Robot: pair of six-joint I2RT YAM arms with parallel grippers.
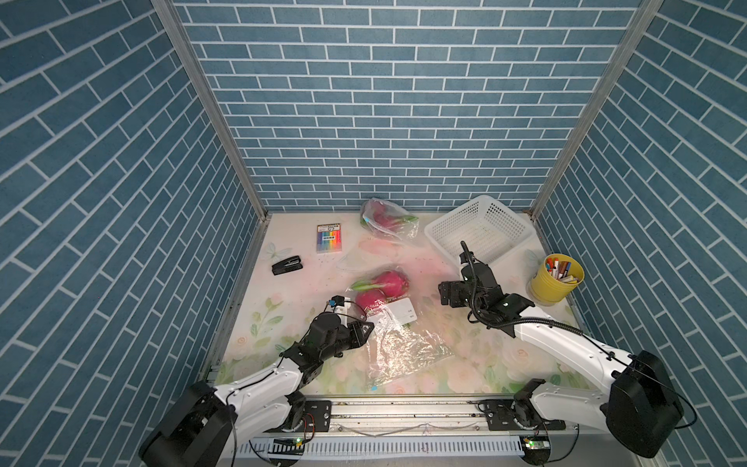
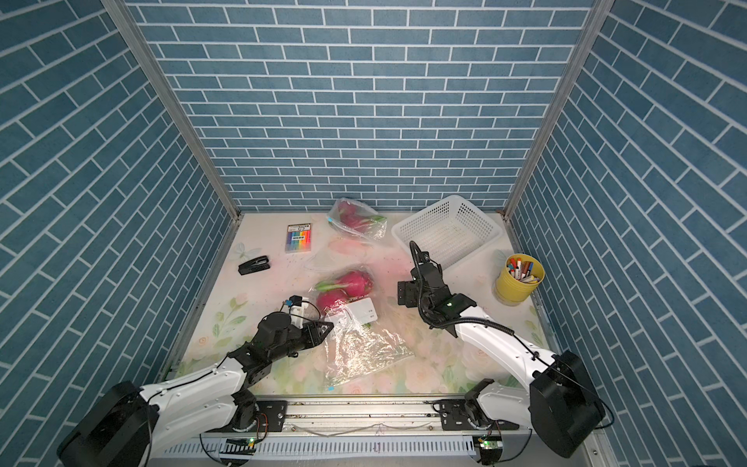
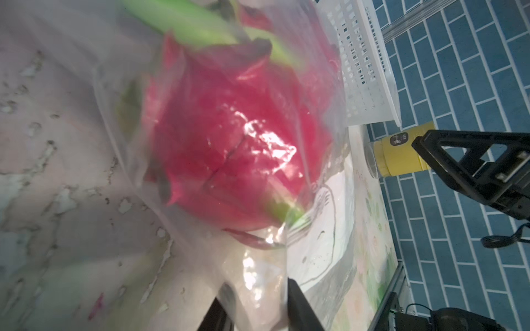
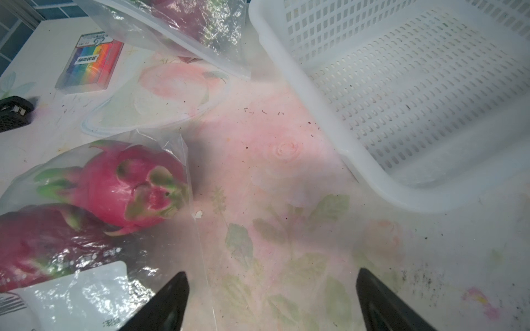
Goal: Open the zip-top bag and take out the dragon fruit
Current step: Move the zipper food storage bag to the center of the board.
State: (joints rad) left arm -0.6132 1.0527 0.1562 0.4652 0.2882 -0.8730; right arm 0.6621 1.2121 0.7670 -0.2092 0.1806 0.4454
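The table [image 1: 283, 311] is covered with a pale floral-print sheet, stained pink about the middle and flecked with dark crumbs. It is enclosed on three sides by walls [image 1: 384, 101] papered in a blue brick pattern, with aluminium posts [image 1: 210, 109] at the far corners. A metal rail [image 1: 404, 409] is fixed along the 6 o'clock edge, where both arms are mounted.

A clear zip-top bag [image 1: 404, 347] is laid from the centre towards 6 o'clock. Two dragon fruit [image 1: 390, 283] are enclosed in its far end, at the table's centre, side by side beside a white label [image 1: 402, 311]. A second bag [image 1: 388, 222] with magenta fruit is seen at 12 o'clock.

The left gripper [image 1: 366, 325] is placed at the bag's 9 o'clock edge. Its jaws stand partway closed with crumpled film between them; whether the film is pinched cannot be told. The right gripper [image 1: 448, 294] is held at 3 o'clock of the fruit, jaws spread wide, nothing gripped.

A white perforated basket [image 1: 481, 230] is set at 1 o'clock, a yellow cup of markers [image 1: 557, 283] at 3 o'clock, a highlighter pack [image 1: 329, 238] at 11 o'clock and a black stapler [image 1: 287, 265] at 10 o'clock.
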